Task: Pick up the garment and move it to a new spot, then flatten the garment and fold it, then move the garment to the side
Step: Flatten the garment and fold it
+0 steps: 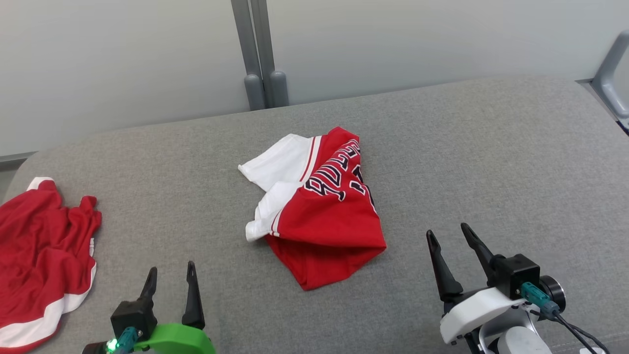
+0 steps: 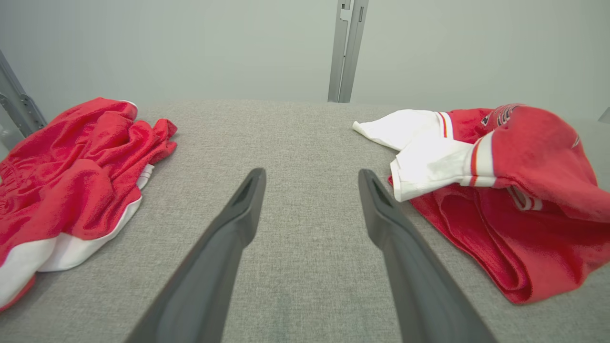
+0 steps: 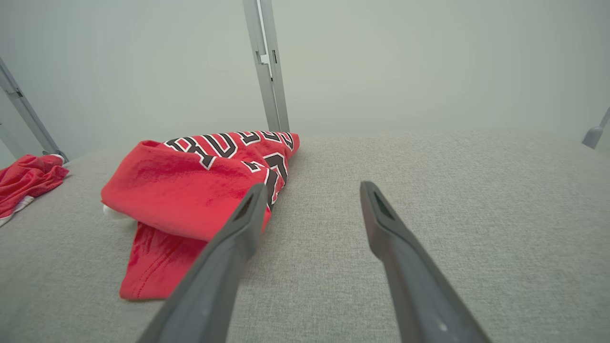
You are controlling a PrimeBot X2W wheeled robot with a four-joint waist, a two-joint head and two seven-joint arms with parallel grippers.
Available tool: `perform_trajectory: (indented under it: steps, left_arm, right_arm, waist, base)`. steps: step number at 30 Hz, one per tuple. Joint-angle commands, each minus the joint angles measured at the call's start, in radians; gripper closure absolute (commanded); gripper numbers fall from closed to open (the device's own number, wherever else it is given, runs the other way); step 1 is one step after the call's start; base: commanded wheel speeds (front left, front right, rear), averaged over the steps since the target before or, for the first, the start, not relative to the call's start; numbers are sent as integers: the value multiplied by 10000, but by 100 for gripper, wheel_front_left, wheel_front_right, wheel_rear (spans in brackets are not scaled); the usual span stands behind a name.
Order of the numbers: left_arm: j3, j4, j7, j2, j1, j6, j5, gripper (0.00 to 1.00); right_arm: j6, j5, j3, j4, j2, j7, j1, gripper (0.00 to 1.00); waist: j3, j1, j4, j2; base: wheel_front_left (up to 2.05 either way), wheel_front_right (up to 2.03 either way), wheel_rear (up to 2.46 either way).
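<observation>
The garment [image 1: 324,216], a red jersey with white sleeves and dark lettering, lies folded in a loose bundle at the middle of the grey padded surface [image 1: 491,162]. My left gripper [image 1: 172,267] stands open near the front edge, left of the garment and apart from it, holding nothing. In the left wrist view the left gripper [image 2: 310,174] has bare cloth surface between its fingers, with the garment [image 2: 524,190] to the right. My right gripper [image 1: 447,229] is open and empty, just right of the garment's front corner. Seen from the right wrist, the right gripper [image 3: 312,186] has the garment [image 3: 190,190] beside its left finger.
A second red garment with a white hem [image 1: 44,246] lies crumpled at the surface's far left edge, also seen in the left wrist view [image 2: 71,176]. Grey posts [image 1: 260,59] rise behind the surface against a pale wall. A metal frame piece [image 1: 612,64] stands at the back right corner.
</observation>
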State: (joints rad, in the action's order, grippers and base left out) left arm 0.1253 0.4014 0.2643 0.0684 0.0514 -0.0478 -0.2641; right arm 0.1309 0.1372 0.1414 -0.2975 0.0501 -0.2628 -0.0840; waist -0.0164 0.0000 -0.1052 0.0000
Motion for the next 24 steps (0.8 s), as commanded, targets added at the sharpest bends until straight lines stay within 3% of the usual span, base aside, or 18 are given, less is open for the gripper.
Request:
perform_trajectory:
  steps: [1, 9, 18, 24]
  left_arm:
    - [-156, -98, 2, -71, -349, 54, 131, 0]
    - [-338, -87, 2, -167, -569, 383, 351, 0]
    - [763, 262, 2, -155, -84, 214, -294, 0]
    - [1234, 332, 2, -163, 170, 117, -663, 0]
  right_arm:
    - [-3, -48, 16, -29, 13, -32, 148, 0]
    - [-3, -190, 598, -215, 116, -30, -64, 0]
    - [-4, 283, 3983, -1900, 1178, 191, -3467, 0]
    - [-6, 1382, 6646, -3147, 1661, 1824, -6035, 0]
  waist:
    - [-176, 0, 182, 0]
    - [-93, 0, 578, 0]
    - [434, 0, 2441, 0]
    - [875, 0, 3643, 0]
  base:
    - [0, 0, 0]
    - [0, 0, 0]
    - [0, 0, 0]
    - [0, 0, 0]
